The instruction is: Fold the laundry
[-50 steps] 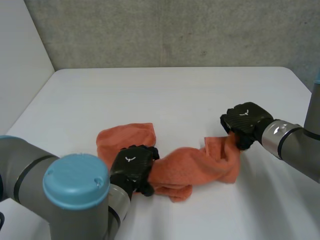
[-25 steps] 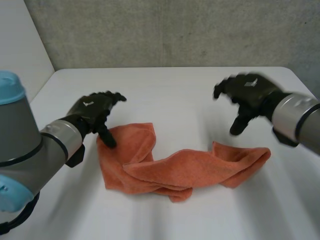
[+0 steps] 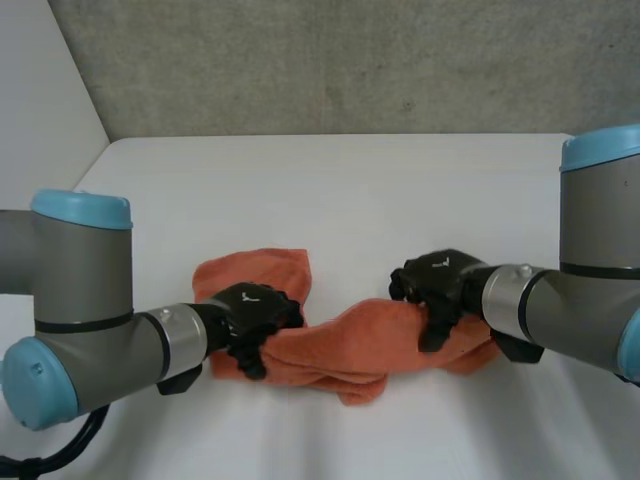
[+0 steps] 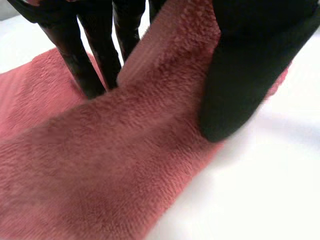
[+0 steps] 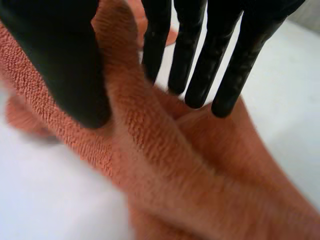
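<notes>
You have a white tabletop (image 3: 330,180) running back to a grey wall, and most of its surface is bare. The left arm (image 3: 80,290) and the right arm (image 3: 600,260) both reach in low from the near corners, with their forearms pointing toward each other. Between them, on the near half of the tabletop, lies one orange towel (image 3: 340,345). It is rumpled, not folded square. Its left part lies fairly flat and doubled over, and the rest is gathered into a thick twisted band running to the right. The left hand (image 3: 250,315) is down on the left part of the towel, where the flat portion meets the band. In its wrist view you see the fingers (image 4: 85,60) planted on the cloth (image 4: 100,165) on one side of a raised ridge and the thumb (image 4: 245,75) pressed against the other side, so the ridge is pinched between them. The right hand (image 3: 440,285) is on the band toward the towel's right end. Its wrist view shows the same grip: fingers (image 5: 197,65) on one side of a standing fold (image 5: 200,170), the thumb (image 5: 60,55) on the other, and the fold held between them. Both hands touch the towel and sit well apart along its length.
</notes>
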Tool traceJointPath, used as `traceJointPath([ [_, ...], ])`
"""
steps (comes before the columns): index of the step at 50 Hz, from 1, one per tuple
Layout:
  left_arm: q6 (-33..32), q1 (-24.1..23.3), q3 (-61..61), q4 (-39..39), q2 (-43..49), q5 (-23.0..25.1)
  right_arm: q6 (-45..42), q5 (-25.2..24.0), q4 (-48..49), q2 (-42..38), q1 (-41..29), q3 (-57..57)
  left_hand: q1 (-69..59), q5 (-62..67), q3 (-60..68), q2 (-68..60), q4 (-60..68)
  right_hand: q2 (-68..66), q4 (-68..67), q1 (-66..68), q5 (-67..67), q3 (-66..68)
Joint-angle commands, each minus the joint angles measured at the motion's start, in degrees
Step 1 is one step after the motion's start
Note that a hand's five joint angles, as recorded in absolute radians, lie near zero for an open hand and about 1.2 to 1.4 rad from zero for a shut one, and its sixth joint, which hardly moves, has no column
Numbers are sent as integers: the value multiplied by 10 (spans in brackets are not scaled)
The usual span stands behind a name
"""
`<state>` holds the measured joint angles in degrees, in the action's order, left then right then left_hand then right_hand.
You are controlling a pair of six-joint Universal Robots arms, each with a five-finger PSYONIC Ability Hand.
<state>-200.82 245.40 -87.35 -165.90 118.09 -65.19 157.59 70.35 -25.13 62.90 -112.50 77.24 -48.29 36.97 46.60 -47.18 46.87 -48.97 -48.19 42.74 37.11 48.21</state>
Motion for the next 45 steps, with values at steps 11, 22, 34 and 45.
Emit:
traceJointPath([
  [11, 44, -8, 168, -380, -59, -330, 29, 114, 370, 38, -3, -198, -317, 330, 334, -328, 331, -310, -318, 373, 329, 318],
  [22, 43, -35, 14, -491, -124, -339, 39, 71, 469, 115, -11, -12, -317, 330, 334, -328, 331, -310, -318, 373, 329, 318],
  [34, 46, -78, -176, -449, -37, -390, -12, 56, 367, 32, -7, 150, -317, 330, 334, -328, 331, -310, -318, 373, 329, 318],
  [45, 60, -131, -170, -200, -77, -438, -51, 61, 343, 26, 12, 189, -149, 162, 166, -160, 163, -310, -318, 373, 329, 318],
])
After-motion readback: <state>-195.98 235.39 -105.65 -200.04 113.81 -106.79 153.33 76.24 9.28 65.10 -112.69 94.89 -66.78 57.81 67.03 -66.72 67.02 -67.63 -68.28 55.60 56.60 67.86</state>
